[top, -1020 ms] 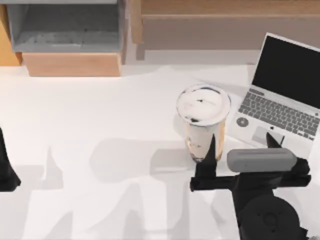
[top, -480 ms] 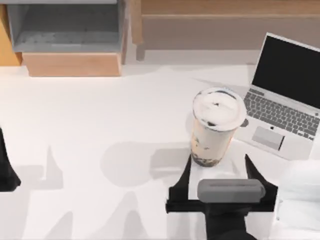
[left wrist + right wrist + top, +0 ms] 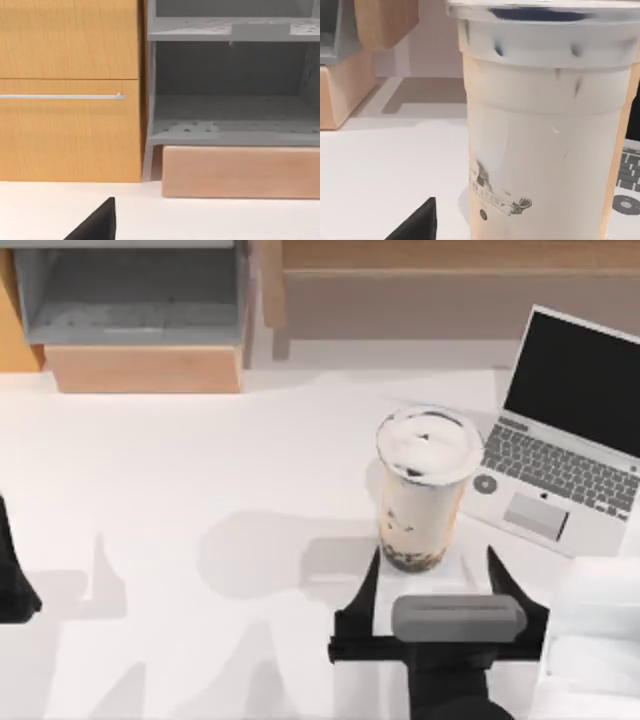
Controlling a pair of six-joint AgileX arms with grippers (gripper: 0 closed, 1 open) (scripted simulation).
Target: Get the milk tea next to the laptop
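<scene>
The milk tea (image 3: 422,490) stood upright on the worktop (image 3: 200,490), just left of the laptop (image 3: 565,430) near the right edge. The right tool (image 3: 432,570) sat just before it, fingers spread apart, not gripping. The left tool (image 3: 12,570) rested at the left edge; I cannot tell its state.

It looks like a home office or study: a white desk (image 3: 200,470) with an open laptop (image 3: 565,440) on it, a wooden cabinet (image 3: 70,90) with a drawer handle (image 3: 62,97) behind, and grey open shelves (image 3: 230,90) beside that.
</scene>
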